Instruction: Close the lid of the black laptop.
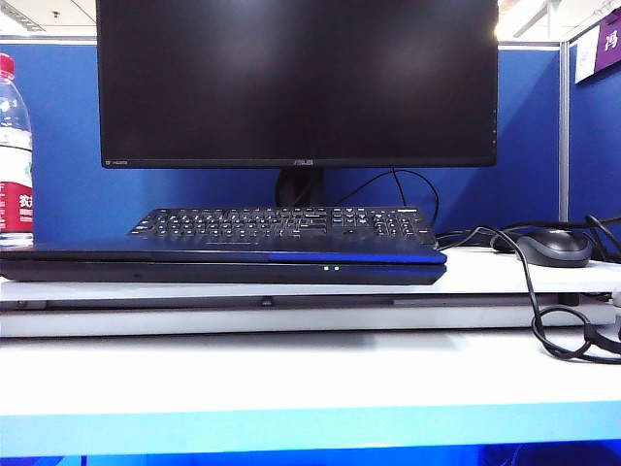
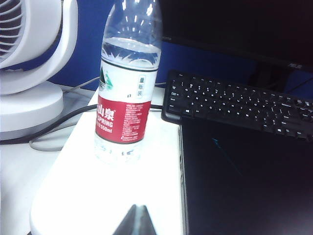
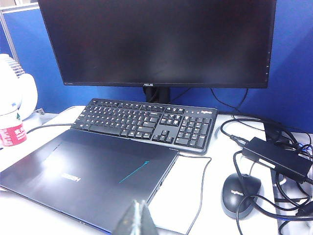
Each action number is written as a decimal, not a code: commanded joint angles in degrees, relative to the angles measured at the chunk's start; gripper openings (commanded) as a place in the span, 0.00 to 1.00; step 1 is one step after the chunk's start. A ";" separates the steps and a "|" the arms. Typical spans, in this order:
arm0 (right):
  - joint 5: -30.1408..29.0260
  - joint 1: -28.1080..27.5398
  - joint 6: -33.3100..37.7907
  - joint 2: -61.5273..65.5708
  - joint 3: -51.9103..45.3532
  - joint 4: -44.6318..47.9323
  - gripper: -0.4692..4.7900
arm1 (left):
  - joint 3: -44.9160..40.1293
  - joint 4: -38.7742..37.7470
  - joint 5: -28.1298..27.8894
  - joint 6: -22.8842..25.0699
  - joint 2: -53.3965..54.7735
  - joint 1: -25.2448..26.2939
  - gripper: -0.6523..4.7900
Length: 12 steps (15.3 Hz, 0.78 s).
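Black and flat, the laptop lies on the white desk in front of the keyboard and the monitor, its lid already fully down. I judge the lid a thin, stiff, smooth panel, somewhat fragile, best pressed near its front edge, never pinched. It shows a faint logo and a blue streak. The left gripper hangs near the water bottle, the right gripper above the laptop's front edge; both look pinched together, holding nothing.
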 commanded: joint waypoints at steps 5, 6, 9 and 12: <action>8.90 -7.67 -1.49 -0.11 -10.75 10.01 0.09 | 0.00 0.35 0.09 -0.17 -0.15 0.04 0.11; 3.98 -12.11 -0.44 -0.11 -15.80 15.78 0.09 | 0.00 0.35 0.07 -0.17 -0.15 0.04 0.11; -2.64 -15.80 0.04 -0.13 -24.68 26.32 0.09 | 0.00 0.35 0.20 -0.17 -0.15 0.02 0.11; 1.40 -15.72 0.13 -0.13 -30.29 32.00 0.09 | 0.00 0.35 0.22 -0.17 -0.15 0.02 0.11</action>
